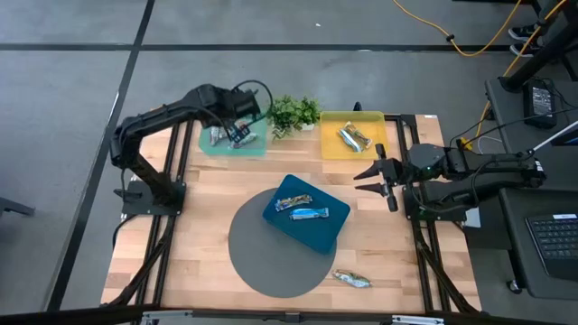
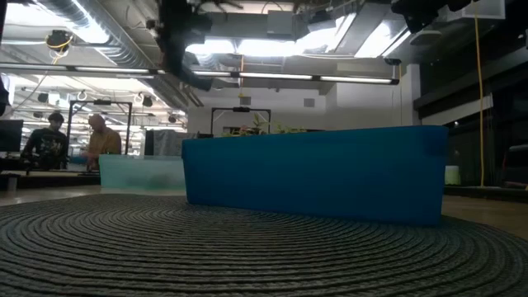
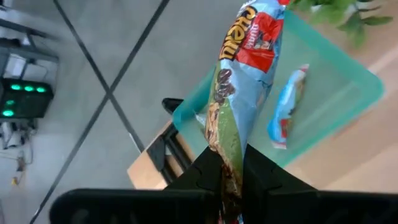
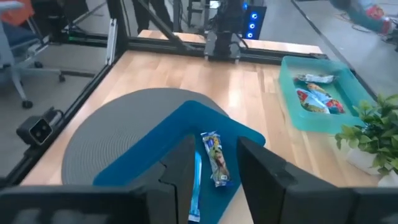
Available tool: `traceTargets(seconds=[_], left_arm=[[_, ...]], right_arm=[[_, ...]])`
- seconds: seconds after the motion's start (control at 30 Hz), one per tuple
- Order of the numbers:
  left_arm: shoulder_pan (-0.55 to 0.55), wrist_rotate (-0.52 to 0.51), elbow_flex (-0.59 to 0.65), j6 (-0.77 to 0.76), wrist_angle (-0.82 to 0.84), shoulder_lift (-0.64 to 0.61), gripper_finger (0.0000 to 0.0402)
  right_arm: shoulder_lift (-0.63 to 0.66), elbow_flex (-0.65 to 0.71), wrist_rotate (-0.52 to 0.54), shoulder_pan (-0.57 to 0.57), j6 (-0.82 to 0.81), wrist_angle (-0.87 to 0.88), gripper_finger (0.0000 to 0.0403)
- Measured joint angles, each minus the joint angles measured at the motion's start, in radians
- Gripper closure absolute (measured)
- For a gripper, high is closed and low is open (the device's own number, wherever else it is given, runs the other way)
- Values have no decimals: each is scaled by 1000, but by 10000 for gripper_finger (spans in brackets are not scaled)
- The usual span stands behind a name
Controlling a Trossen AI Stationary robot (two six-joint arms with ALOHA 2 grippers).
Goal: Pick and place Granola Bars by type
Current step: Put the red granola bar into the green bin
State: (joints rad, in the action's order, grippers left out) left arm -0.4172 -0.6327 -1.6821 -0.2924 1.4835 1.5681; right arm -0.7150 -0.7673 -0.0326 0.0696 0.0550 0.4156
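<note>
A blue-and-red bar (image 3: pixel 239 93) is held by its lower end in the left gripper (image 3: pixel 231 180), whose jaws are closed on the wrapper, and it is hung over the green tray (image 1: pixel 232 144), presumably so that it can be dropped beside the like-printed bars (image 1: pixel 226 136) already lying there. The right gripper (image 1: pixel 372 177) is parked with jaws open beside the blue tray (image 1: pixel 330 230), pointed at the two bars (image 1: pixel 301 208) still to be sorted in it. Two bars are kept together in the yellow tray (image 1: pixel 330 144), and one more bar (image 1: pixel 350 279) is left on the bare table (image 1: pixel 208 199) near the grey mat (image 1: pixel 262 262). The wrappers are shiny, crinkled foil, long and narrow.
</note>
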Motion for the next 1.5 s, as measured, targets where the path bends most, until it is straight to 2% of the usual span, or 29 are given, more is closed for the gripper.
traceTargets(seconds=[0.3, 0.4, 0.63, 0.87, 1.03, 1.27, 1.5], left_arm=[[-222, 198, 118, 240, -270, 1, 380], [-280, 224, 138, 283, -311, 0, 380], [-384, 293, 223, 359, -391, 0, 380], [-466, 356, 382, 403, -543, 0, 380], [-521, 438, 486, 392, -646, 0, 380], [-572, 429, 580, 401, -739, 2, 380], [-593, 452, 613, 434, -769, 68, 380]], right_arm=[[0, 0, 25, 0, -55, 0, 282], [0, 0, 43, 0, -55, -1, 282], [0, 0, 104, -1, -75, -1, 282], [0, 0, 147, -1, -79, -1, 282], [0, 0, 175, -1, -81, -3, 282], [0, 0, 216, -1, -81, -9, 282], [0, 0, 272, -1, -76, -9, 282]])
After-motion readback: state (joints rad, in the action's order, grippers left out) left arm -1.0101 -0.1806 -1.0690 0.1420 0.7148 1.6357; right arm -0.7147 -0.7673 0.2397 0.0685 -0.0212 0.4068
